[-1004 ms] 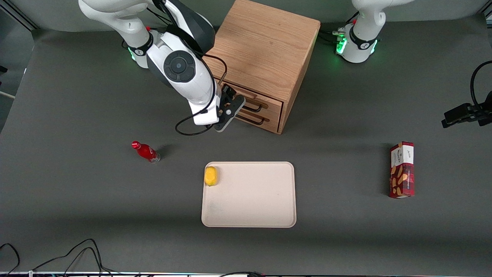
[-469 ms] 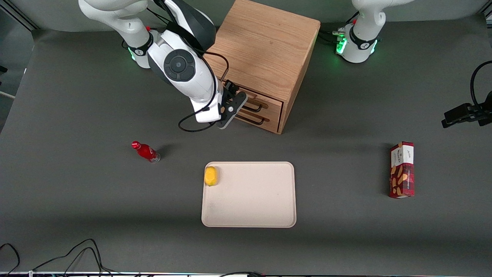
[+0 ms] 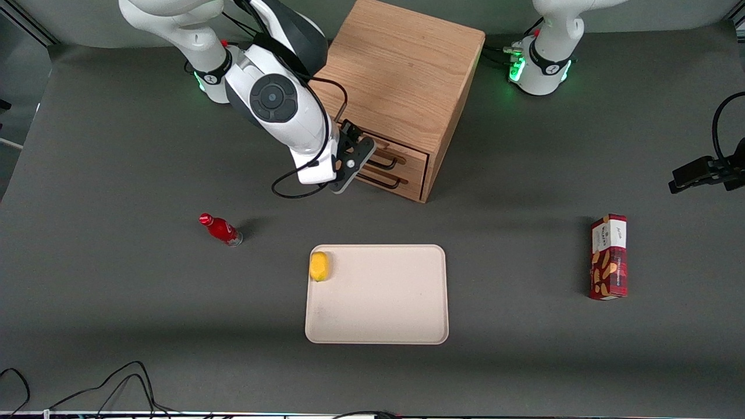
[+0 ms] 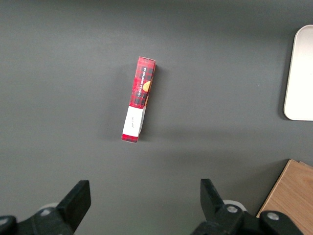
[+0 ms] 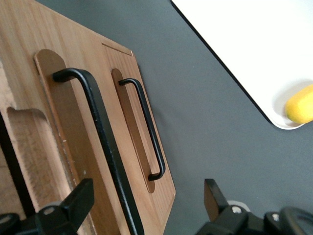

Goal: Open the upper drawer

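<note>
At cabinet front: gripper (image 3: 356, 156) sits close against the drawer fronts of the oak cabinet (image 3: 401, 70), at the end of the fronts toward the working arm's side.
Upper drawer: upper drawer (image 3: 391, 152) is the higher of two in the cabinet; front looks flush with the cabinet face, so judged shut.
Handle: black handle (image 5: 100, 142) of the upper drawer runs between the two fingers in the right wrist view.
Jaws: spread wide, one finger on each side of the handle bar; fingertips (image 5: 73, 203) do not appear to touch the bar.
Lower drawer: lower drawer (image 5: 142, 132) with matching handle sits below, also shut, not engaged.
Done so far: reach and lining-up look finished; gripper straddles the right handle.
Left to do: close on the bar, then pull straight out along the drawer's travel; drawer has not started to slide as far as can be told.
Risk (judgement): grip is toward one end of the bar, so the pull may skew the drawer slightly.
Other items: tray (image 3: 401, 326) with a yellow fruit (image 3: 319, 266) near the front camera; red bottle (image 3: 221, 229) toward the working arm's end; snack box (image 3: 609, 256) toward the parked arm's end. All well apart from the cabinet.
</note>
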You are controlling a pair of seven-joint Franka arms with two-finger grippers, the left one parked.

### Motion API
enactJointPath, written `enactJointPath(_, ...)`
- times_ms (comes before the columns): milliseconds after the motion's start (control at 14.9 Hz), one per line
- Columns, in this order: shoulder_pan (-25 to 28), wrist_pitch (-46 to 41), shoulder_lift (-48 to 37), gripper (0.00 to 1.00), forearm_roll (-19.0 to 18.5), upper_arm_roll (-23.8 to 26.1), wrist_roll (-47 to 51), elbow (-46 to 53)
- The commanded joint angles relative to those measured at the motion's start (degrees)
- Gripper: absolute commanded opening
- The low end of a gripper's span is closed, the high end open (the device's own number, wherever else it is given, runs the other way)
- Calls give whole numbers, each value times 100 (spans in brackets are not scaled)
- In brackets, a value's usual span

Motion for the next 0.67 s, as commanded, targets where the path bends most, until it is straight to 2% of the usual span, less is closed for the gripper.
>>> enactJointPath(0, -44, 161, -15, 100, 141, 36, -160, -99)
enactJointPath(603, -44, 504, 186, 100, 97, 36, -169, -126)
